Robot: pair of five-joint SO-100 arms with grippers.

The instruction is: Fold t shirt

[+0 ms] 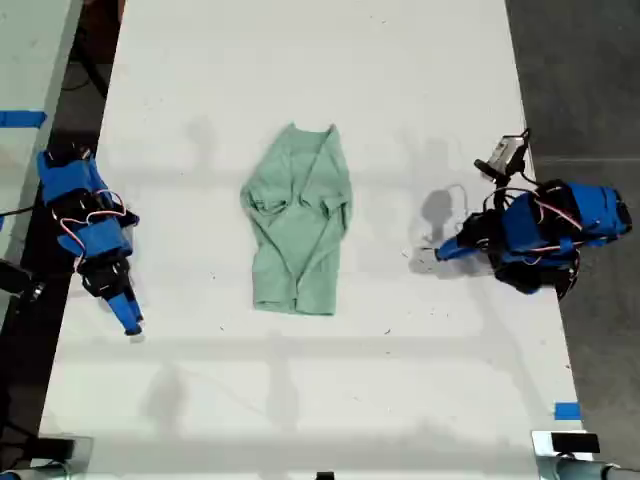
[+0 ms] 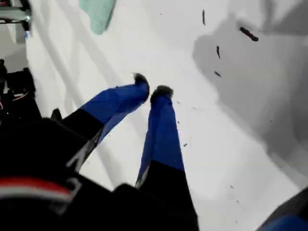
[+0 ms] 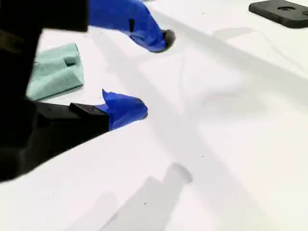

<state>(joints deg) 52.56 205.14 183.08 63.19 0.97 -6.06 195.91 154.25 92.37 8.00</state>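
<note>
The pale mint-green t shirt [image 1: 297, 225] lies in the middle of the white table [image 1: 320, 400], wrinkled, with its sides and sleeves turned in over the body. My first gripper [image 1: 438, 253] rests near the exterior view's right, pointing at the shirt from a short gap away. In the first wrist view my first gripper [image 2: 151, 86] is shut and empty, with the shirt [image 2: 98, 12] far ahead. My second gripper [image 1: 130, 320] sits near the exterior view's left edge. In the second wrist view it [image 3: 155, 74] stands open over bare table, a shirt corner [image 3: 53, 72] off to its side.
A black mounting plate [image 3: 281, 10] lies on the table beyond my second gripper. Metal clamps [image 1: 565, 445] sit at the table's near corners in the exterior view. Blue tape [image 1: 567, 410] marks the exterior view's right edge. Dark floor borders the table on both sides.
</note>
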